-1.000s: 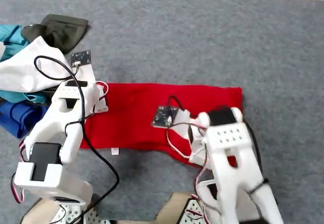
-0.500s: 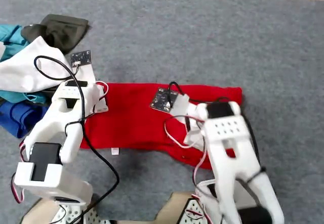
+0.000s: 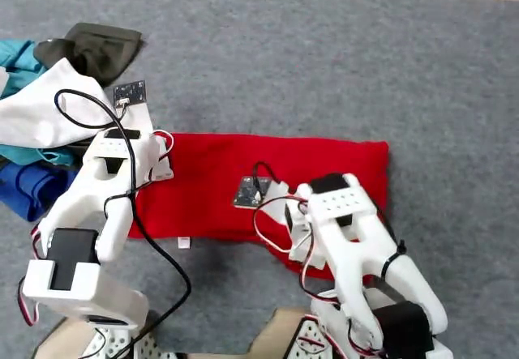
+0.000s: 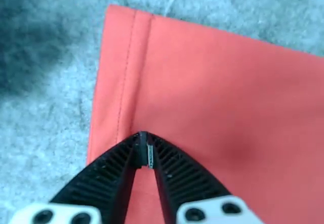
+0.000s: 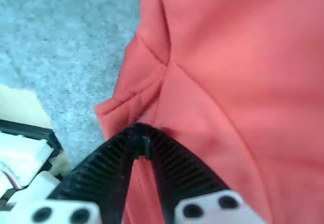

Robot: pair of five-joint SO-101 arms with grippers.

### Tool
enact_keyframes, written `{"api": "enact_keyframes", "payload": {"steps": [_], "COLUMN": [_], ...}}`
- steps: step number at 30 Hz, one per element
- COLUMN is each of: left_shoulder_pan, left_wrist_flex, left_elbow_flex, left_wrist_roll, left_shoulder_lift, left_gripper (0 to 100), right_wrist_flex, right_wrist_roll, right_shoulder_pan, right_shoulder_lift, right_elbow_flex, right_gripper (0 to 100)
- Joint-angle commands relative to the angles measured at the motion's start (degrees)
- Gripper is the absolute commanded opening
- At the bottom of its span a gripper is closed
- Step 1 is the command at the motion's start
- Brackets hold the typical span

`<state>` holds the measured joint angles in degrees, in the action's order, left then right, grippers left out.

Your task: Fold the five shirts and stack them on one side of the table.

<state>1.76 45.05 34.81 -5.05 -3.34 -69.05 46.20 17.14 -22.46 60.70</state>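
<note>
Centrally in high view, red shirt (image 3: pixel 219 189) lay flat on grey table (image 3: pixel 405 67); left claw (image 4: pixel 144 152) pinched hemmed edge, right claw (image 5: pixel 142 145) pinched rumpled corner. Fabric looked soft, limp, light; best taken at corners, hems.

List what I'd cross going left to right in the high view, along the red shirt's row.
In order: pile of shirts → left arm → red shirt → right arm → bare table.
</note>
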Motion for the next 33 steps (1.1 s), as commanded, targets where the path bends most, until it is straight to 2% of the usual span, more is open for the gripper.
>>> {"api": "enact_keyframes", "payload": {"steps": [1, 6, 10, 14, 19, 20, 26, 29, 33], "left_shoulder_pan": [1.32, 4.31, 6.33, 5.89, 5.54, 5.54, 9.05, 10.11, 10.02], "left_wrist_flex": [1.14, 10.55, 16.18, 13.71, -0.09, -0.44, 5.1, 8.7, 9.85], "left_elbow_flex": [-2.29, -9.49, -16.18, -18.64, -16.35, -16.53, -24.44, -28.48, -30.59], "left_wrist_roll": [-0.18, 0.09, 0.09, -0.26, -0.26, -0.26, -0.26, -0.26, -0.26], "left_shoulder_lift": [-0.04, 1.89, 5.76, 5.41, -4.7, -6.81, -16.31, -18.59, -20.09], "left_gripper": [2, 2, 2, 2, 2, 2, 2, 2, 2], "right_wrist_flex": [-2.2, -12.22, -13.27, -9.93, 1.32, 3.96, 12.4, 10.64, 7.82], "right_wrist_roll": [0.88, 1.14, 1.14, 0.7, -4.31, -5.71, -6.95, -6.77, -6.95], "right_shoulder_pan": [-3.56, -14.55, -20.0, -20.18, -23.08, -24.48, -31.52, -33.1, -33.1], "right_shoulder_lift": [-0.04, -0.04, 1.01, 7.16, 20.79, 23.78, 38.9, 44.35, 44.35], "right_elbow_flex": [-6.2, -27.3, -40.48, -44.79, -45.05, -45.05, -46.81, -51.12, -56.66], "right_gripper": [0.5, 0.5, 0.5, 0.5, 0.5, 0.5, 0.5, 0.5, 0.5]}}
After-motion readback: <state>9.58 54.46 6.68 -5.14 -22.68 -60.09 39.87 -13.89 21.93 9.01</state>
